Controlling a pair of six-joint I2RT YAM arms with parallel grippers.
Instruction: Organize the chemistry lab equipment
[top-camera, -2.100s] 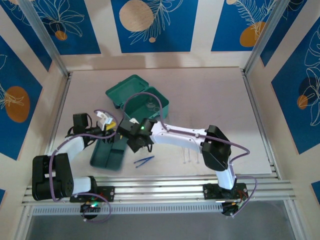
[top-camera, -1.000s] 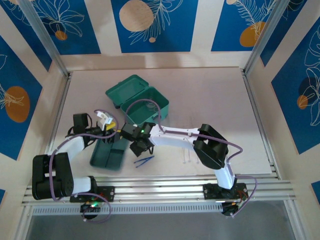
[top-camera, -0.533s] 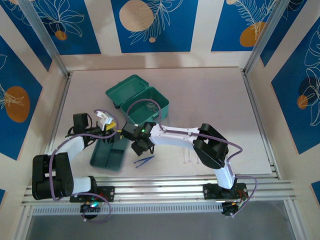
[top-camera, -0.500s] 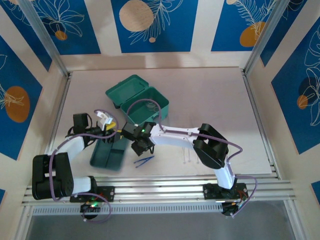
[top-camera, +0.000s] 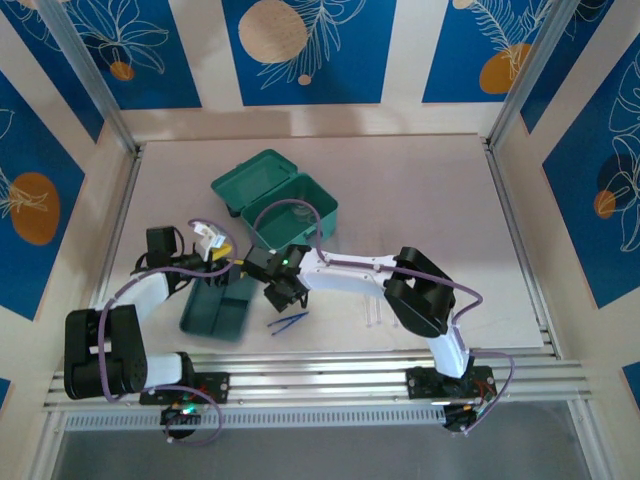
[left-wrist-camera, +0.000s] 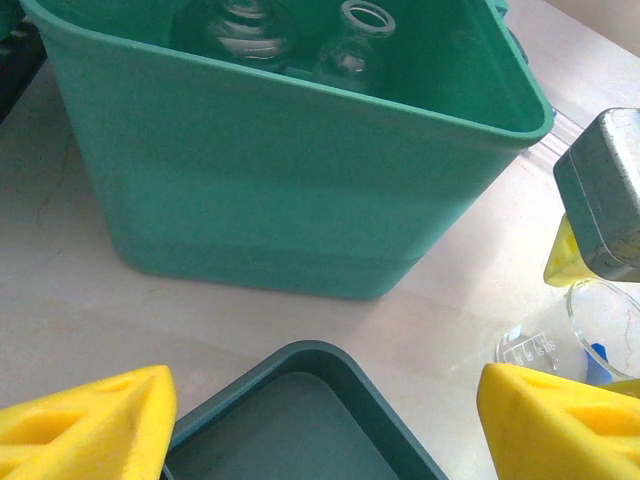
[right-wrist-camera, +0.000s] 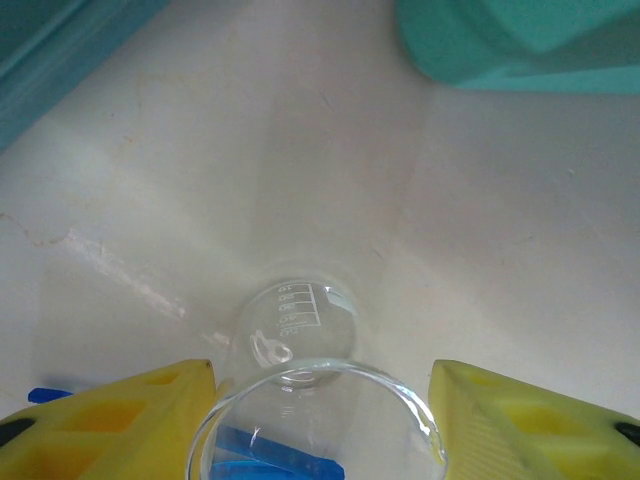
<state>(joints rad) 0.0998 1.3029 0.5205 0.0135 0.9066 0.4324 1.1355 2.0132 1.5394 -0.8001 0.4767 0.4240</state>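
Note:
A small clear glass beaker (right-wrist-camera: 318, 392) stands on the table between the yellow fingers of my right gripper (right-wrist-camera: 320, 420). The left finger is against its rim and the right finger is a sliver away. Blue tweezers (top-camera: 288, 321) lie just in front of the beaker. My left gripper (left-wrist-camera: 325, 420) is open over the corner of the dark-green tray (left-wrist-camera: 300, 395), with nothing between its fingers. The teal case (top-camera: 292, 208) stands open behind, with clear glassware (left-wrist-camera: 362, 40) inside. Thin clear tubes (top-camera: 372, 316) lie by the right arm's elbow.
The case's lid (top-camera: 252, 180) lies open toward the back left. In the top view the two grippers are close together, with the tray (top-camera: 218, 306) at the front left. In the left wrist view the beaker (left-wrist-camera: 590, 335) sits right of the tray, under the right gripper's finger (left-wrist-camera: 605, 190).
My right gripper has come slightly nearer and lower over the beaker, and its fingers have narrowed round it. The left arm has not moved.

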